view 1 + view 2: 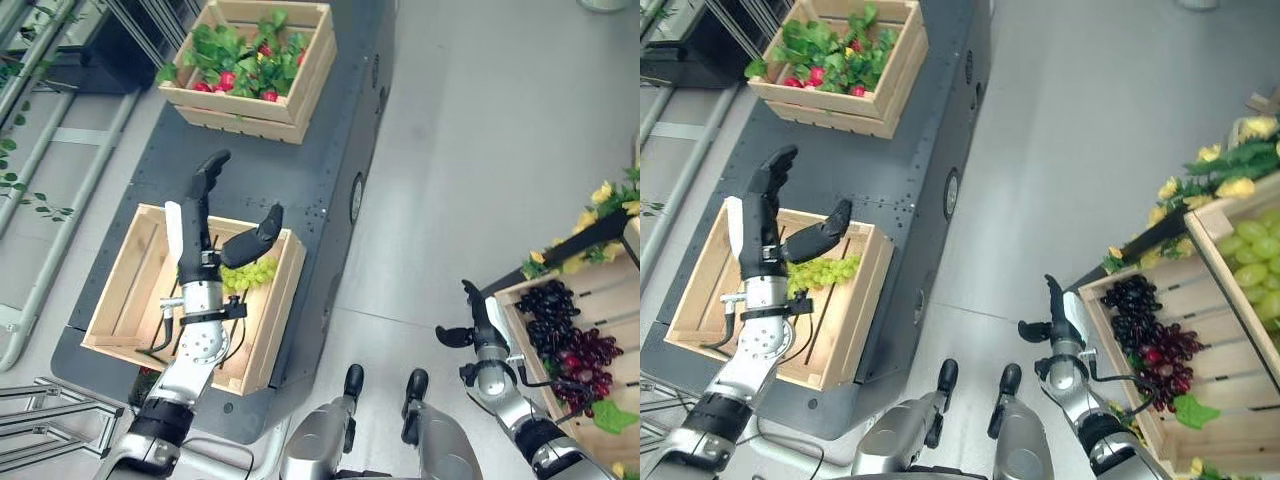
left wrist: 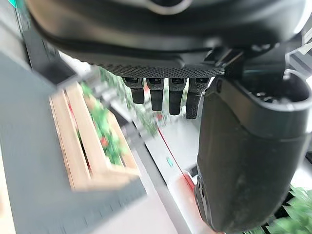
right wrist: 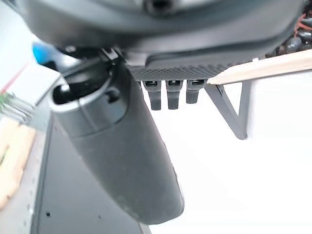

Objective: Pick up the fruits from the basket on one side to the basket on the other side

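While both hands (image 1: 215,215) (image 1: 478,318) spread empty, the left arm half-hides green grapes (image 1: 250,273).

Bare grey floor (image 1: 460,170) lies open from 12 to 2 o'clock. The near wooden crate (image 1: 115,300) walls the 9 o'clock side; the grape stand (image 1: 600,400) blocks 3 o'clock.

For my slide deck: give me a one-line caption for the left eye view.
Open left hand above green grapes in a crate; open right hand beside the dark grapes.

Pale bare wood crate (image 1: 270,330), smooth shiny green grapes (image 1: 248,273), dark matt speckled platform (image 1: 300,180), smooth grey floor (image 1: 470,150)
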{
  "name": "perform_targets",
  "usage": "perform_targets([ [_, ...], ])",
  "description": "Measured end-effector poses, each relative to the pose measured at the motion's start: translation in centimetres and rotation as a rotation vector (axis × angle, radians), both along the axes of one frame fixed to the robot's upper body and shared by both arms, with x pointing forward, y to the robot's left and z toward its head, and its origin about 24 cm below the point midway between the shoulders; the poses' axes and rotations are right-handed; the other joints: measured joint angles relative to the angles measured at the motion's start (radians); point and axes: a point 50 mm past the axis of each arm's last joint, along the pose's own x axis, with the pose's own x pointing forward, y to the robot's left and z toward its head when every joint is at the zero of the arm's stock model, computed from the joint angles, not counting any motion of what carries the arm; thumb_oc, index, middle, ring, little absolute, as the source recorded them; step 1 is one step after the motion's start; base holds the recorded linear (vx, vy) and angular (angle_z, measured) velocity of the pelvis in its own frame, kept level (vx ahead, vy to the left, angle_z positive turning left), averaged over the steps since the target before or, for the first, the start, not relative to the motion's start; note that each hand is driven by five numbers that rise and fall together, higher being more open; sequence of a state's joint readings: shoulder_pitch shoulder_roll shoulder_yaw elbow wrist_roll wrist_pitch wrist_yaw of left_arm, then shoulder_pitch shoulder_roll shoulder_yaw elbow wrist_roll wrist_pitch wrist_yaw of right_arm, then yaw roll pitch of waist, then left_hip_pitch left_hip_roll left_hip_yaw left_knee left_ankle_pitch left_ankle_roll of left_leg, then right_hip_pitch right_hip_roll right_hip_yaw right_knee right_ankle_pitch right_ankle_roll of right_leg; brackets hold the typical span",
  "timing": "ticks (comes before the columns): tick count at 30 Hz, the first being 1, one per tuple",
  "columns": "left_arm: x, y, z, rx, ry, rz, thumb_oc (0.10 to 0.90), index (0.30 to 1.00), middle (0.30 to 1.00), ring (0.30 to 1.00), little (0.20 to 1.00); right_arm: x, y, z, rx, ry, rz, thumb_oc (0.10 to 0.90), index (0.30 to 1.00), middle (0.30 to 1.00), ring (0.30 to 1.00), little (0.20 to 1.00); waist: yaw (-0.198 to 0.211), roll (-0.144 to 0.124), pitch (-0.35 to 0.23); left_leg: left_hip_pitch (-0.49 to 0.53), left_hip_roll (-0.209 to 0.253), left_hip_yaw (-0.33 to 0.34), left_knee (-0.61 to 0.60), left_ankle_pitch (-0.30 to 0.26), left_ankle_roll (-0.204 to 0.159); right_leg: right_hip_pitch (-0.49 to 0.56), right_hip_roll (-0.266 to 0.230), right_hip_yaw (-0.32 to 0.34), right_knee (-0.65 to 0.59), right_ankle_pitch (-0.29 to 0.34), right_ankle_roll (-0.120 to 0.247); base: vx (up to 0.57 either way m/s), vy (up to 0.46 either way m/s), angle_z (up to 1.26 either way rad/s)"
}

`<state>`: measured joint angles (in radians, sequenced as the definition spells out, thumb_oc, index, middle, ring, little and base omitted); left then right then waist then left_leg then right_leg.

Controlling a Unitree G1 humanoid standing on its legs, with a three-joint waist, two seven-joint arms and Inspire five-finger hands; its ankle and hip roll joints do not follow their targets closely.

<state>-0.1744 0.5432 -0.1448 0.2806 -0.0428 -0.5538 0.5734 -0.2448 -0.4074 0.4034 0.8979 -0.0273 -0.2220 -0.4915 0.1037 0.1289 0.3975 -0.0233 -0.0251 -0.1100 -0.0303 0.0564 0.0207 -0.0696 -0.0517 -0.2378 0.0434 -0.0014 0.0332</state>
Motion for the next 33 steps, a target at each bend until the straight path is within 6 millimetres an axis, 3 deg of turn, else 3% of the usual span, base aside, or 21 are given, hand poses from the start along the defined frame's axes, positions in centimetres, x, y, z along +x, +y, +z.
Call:
perform_targets([
  [4,-0.5,0.8,-0.3,0.077,-0.011,0.077,0.800,0.900,0.900,0.900,0.900,-0.7,0.0,-1.2,0.037,0.057,-0.049,0.800,0.900,0.900,0.900,0.900,0.011,-0.017,-0.055,0.005,-0.002,-0.021,-0.030,0.014,-0.003,0.059,0.012,0.001,-0.125,0.050,0.005,0.02,-0.012,0.24],
  [5,-0.5,1.0,-0.4,0.125,-0.023,0.109,0.800,0.900,0.900,0.900,0.900,-0.9,0.0,-1.5,0.040,0.071,-0.050,0.800,0.900,0.900,0.900,0.900,0.026,-0.023,-0.062,0.013,-0.001,-0.019,-0.036,0.014,-0.003,0.067,0.013,0.003,-0.133,0.054,0.005,0.03,-0.018,0.01],
  [10,-1.2,1.4,-1.7,0.329,-0.049,0.198,0.800,0.900,0.900,0.900,0.900,-1.9,1.4,-2.6,0.114,0.106,-0.058,0.800,0.900,0.900,0.900,0.900,0.028,-0.051,-0.107,0.020,-0.001,-0.018,-0.049,0.017,-0.002,0.068,0.013,0.003,-0.133,0.053,0.006,0.06,-0.022,-0.01],
  [14,-2.8,-1.3,-3.9,0.401,-0.103,0.096,0.800,0.900,0.900,0.900,0.900,-3.9,3.1,-4.2,0.205,0.158,-0.050,0.800,0.900,0.900,0.900,0.900,0.027,-0.079,-0.136,0.053,-0.003,-0.013,-0.058,0.017,-0.001,0.095,0.009,0.007,-0.134,0.049,0.011,0.10,0.004,-0.04],
  [16,-3.8,-3.9,-5.8,0.335,-0.053,-0.027,0.800,0.900,0.900,0.900,0.900,-5.1,4.2,-5.1,0.318,0.196,-0.068,0.800,0.900,0.900,0.900,0.900,0.026,-0.091,-0.168,0.055,-0.005,-0.008,-0.059,0.015,0.000,0.096,0.008,0.009,-0.134,0.050,0.012,0.05,0.008,-0.03],
  [18,-4.5,-5.7,-7.1,0.248,0.033,-0.134,0.800,0.900,0.900,0.900,0.900,-5.7,5.1,-5.7,0.408,0.228,-0.079,0.800,0.900,0.900,0.900,0.900,0.025,-0.098,-0.185,0.056,-0.005,-0.004,-0.059,0.012,-0.003,0.097,0.007,0.011,-0.134,0.050,0.013,0.04,0.026,-0.06],
  [21,-5.2,-8.1,-10.8,-0.362,0.345,-0.302,0.800,0.900,0.900,0.900,0.900,-7.1,6.2,-6.7,0.608,0.284,-0.148,0.800,0.900,0.900,0.900,0.900,0.020,-0.099,-0.223,0.062,-0.006,0.005,-0.059,0.010,0.001,0.101,0.006,0.016,-0.133,0.052,0.015,0.03,0.001,-0.07],
  [22,-5.8,-8.8,-14.0,-0.707,0.497,-0.317,0.800,0.900,0.900,0.900,0.900,-7.9,6.6,-7.3,0.672,0.315,-0.180,0.800,0.900,0.900,0.900,0.900,0.018,-0.103,-0.237,0.068,-0.005,0.006,-0.059,0.009,0.002,0.107,0.007,0.015,-0.133,0.052,0.015,0.01,-0.025,-0.04],
  [23,-6.5,-9.0,-16.0,-0.844,0.567,-0.303,0.800,0.900,0.900,0.900,0.900,-8.3,7.1,-7.7,0.686,0.340,-0.196,0.800,0.900,0.900,0.900,0.900,0.015,-0.113,-0.245,0.068,-0.002,0.007,-0.059,0.009,0.002,0.108,0.009,0.017,-0.133,0.051,0.014,0.00,0.000,0.00],
  [24,-7.2,-8.9,-16.9,-0.867,0.608,-0.298,0.800,0.900,0.900,0.900,0.900,-8.4,7.2,-7.8,0.688,0.355,-0.199,0.800,0.900,0.900,0.900,0.900,0.013,-0.118,-0.247,0.067,-0.001,0.006,-0.059,0.009,0.002,0.108,0.011,0.017,-0.133,0.051,0.013,0.00,0.000,0.00],
  [25,-8.0,-9.2,-17.7,-0.828,0.676,-0.324,0.800,0.900,0.900,0.900,0.900,-8.6,7.2,-8.0,0.688,0.367,-0.206,0.800,0.900,0.900,0.900,0.900,0.006,-0.125,-0.247,0.068,0.002,0.008,-0.059,0.009,0.002,0.108,0.012,0.017,-0.133,0.050,0.011,0.00,0.016,0.17],
  [27,-9.9,-9.8,-18.7,-0.406,0.861,-0.484,0.800,0.900,0.900,0.900,0.900,-8.6,6.2,-8.3,0.670,0.404,-0.254,0.800,0.900,0.900,0.900,0.900,-0.005,-0.135,-0.249,0.061,0.005,0.023,-0.059,0.017,0.004,0.104,0.012,0.014,-0.133,0.050,0.011,0.03,0.059,0.14],
  [28,-10.1,-9.9,-18.7,-0.296,0.874,-0.514,0.800,0.900,0.900,0.900,0.900,-8.5,5.9,-8.4,0.658,0.413,-0.260,0.800,0.900,0.900,0.900,0.900,-0.008,-0.134,-0.249,0.062,0.006,0.033,-0.059,0.017,0.004,0.104,0.011,0.016,-0.133,0.051,0.012,0.04,0.064,-0.12],
  [33,-8.6,-9.8,-17.3,0.195,0.695,-0.425,0.800,0.900,0.900,0.900,0.900,-9.1,5.1,-8.7,0.637,0.446,-0.300,0.800,0.900,0.900,0.900,0.900,-0.033,-0.135,-0.252,0.081,0.005,0.062,-0.059,0.011,0.015,0.111,0.010,0.047,-0.133,0.054,0.015,0.04,0.043,-0.20],
])
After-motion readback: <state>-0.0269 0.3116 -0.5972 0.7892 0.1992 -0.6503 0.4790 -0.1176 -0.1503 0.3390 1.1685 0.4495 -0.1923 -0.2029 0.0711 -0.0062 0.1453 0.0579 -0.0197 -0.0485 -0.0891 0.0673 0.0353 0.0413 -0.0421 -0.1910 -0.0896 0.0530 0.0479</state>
